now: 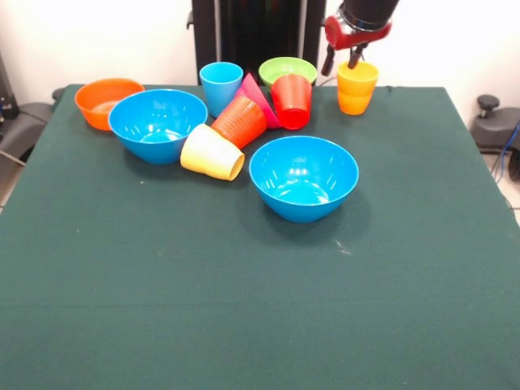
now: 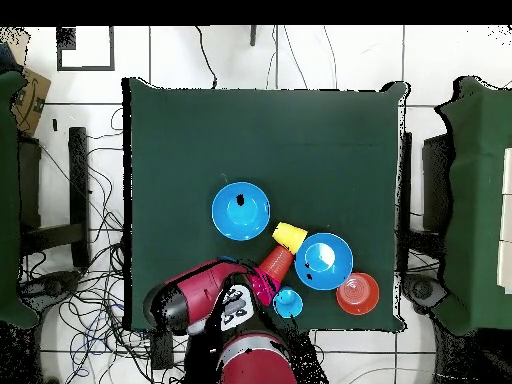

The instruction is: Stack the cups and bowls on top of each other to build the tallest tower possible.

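Note:
My gripper (image 1: 342, 59) is at the table's far right, over an upright yellow-orange cup (image 1: 357, 88). It is open, with one finger inside the cup's rim and the other outside its left wall. An orange bowl (image 1: 108, 101), a large blue bowl (image 1: 158, 123), a light blue cup (image 1: 221, 87), a lime-green bowl (image 1: 288, 71), a tipped pink-red bowl (image 1: 258, 99) and a red cup (image 1: 292, 101) cluster at the far side. An orange cup (image 1: 240, 122) and a pale yellow cup (image 1: 213, 153) lie on their sides. A second blue bowl (image 1: 303, 177) stands nearer the middle.
The dark green table (image 1: 244, 309) has its far edge just behind the cups. In the overhead view my arm (image 2: 225, 305) covers the corner where the yellow-orange cup is. Both blue bowls (image 2: 240, 210) (image 2: 323, 260) show there.

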{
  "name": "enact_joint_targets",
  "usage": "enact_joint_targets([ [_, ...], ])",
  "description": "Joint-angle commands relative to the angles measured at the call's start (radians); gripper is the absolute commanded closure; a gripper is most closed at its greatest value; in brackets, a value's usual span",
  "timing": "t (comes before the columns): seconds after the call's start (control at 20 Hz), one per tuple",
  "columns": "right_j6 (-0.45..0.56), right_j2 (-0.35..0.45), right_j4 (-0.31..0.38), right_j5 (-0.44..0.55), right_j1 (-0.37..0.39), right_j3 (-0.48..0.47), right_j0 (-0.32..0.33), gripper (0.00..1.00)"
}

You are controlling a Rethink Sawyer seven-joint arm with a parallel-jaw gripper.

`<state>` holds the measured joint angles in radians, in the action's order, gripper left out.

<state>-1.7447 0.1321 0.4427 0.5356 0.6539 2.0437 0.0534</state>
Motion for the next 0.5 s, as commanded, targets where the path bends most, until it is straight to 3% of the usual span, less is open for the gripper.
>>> enact_joint_targets([
  [0.05,-0.169,0.026,-0.029,-0.128,-0.007,0.020,-0.019,0.00],
  [0.5,-0.182,0.018,-0.034,-0.221,-0.007,0.019,-0.031,0.00],
])
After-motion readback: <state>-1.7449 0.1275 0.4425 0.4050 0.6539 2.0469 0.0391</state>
